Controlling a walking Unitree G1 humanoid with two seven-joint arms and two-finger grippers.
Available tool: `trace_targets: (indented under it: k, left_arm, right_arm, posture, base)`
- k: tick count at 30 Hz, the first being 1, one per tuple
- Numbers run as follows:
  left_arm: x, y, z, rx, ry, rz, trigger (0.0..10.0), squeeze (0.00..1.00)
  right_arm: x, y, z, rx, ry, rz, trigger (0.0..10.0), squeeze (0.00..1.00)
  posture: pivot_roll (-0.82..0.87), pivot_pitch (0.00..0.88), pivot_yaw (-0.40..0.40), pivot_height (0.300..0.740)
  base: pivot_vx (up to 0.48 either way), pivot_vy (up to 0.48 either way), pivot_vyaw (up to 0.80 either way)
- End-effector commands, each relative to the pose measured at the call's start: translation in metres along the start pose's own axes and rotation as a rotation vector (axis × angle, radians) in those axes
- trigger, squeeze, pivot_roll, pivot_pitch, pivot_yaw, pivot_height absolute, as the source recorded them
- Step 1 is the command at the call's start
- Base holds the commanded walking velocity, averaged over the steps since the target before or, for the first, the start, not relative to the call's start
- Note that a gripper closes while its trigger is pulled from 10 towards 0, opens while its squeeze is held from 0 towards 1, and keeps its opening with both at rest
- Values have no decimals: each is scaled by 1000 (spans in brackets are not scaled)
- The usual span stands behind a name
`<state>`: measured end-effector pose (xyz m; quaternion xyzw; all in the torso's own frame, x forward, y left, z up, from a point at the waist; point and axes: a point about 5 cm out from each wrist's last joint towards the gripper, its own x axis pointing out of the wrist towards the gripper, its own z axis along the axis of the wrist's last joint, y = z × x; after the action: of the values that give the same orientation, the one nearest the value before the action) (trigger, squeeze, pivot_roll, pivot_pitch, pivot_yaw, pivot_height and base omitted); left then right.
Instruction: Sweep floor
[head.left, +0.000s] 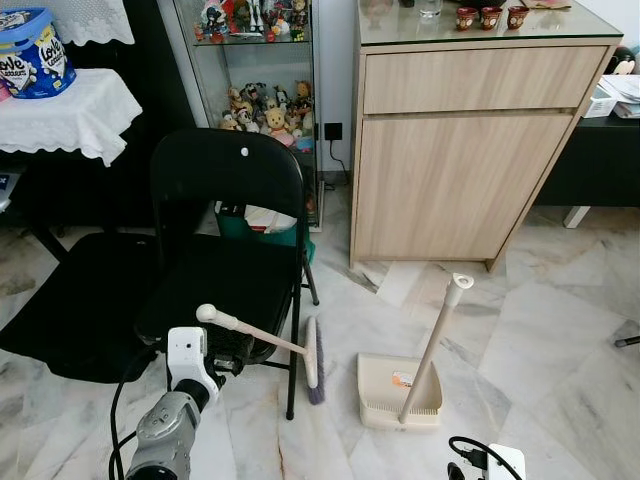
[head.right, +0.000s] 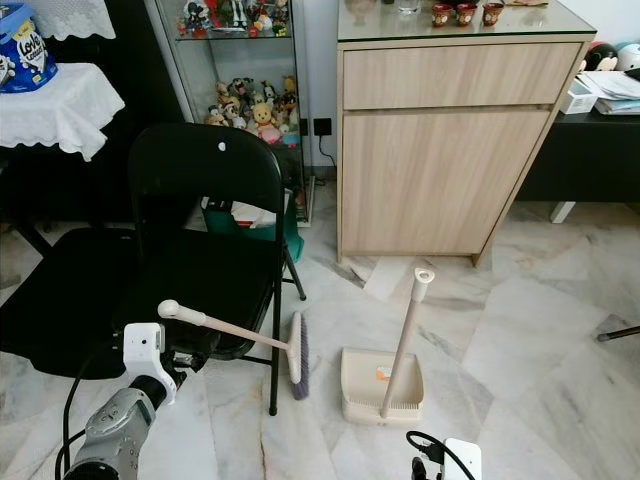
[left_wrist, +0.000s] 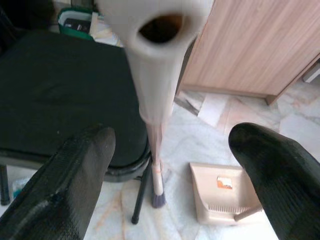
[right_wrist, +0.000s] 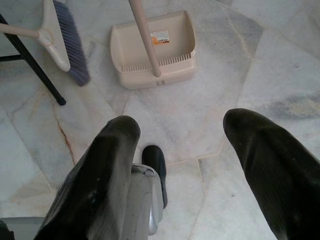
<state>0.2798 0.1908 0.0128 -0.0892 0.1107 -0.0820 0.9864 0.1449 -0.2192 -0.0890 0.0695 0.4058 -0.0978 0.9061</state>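
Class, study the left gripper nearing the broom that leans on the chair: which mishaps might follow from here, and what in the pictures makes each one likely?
1. The broom only leans on the black folding chair. The open left gripper has its fingers either side of the handle; a nudge before closing might slide it to the floor.
2. The bristles sit beside the chair's front leg, so lifting could snag it.
3. The dustpan stands close by with its handle upright; a swinging broom might topple it.

place: home living room | floor: marble tiles (head.left: 560, 330) | far left: glass cabinet of soft toys (head.left: 265, 110) | far right: wooden cupboard (head.left: 460, 150) | near left: black folding chair (head.left: 225, 250), lace-clothed counter (head.left: 70, 115)
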Motion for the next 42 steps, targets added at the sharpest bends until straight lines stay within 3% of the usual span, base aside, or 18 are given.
trace_targets:
  k: [1, 42]
  left_arm:
    - [-1, 4, 0, -3, 5, 18, 10000, 0]
    - [24, -3, 20, 1, 6, 43, 10000, 0]
  right_arm:
    - [-1, 0, -2, 2, 6, -2, 10000, 0]
    - [-1, -2, -3, 3, 7, -10, 10000, 0]
  posture:
    - [-26, 62, 50, 740]
    - [-45, 87, 46, 740]
  base:
    - [0, 0, 0]
    - [0, 0, 0]
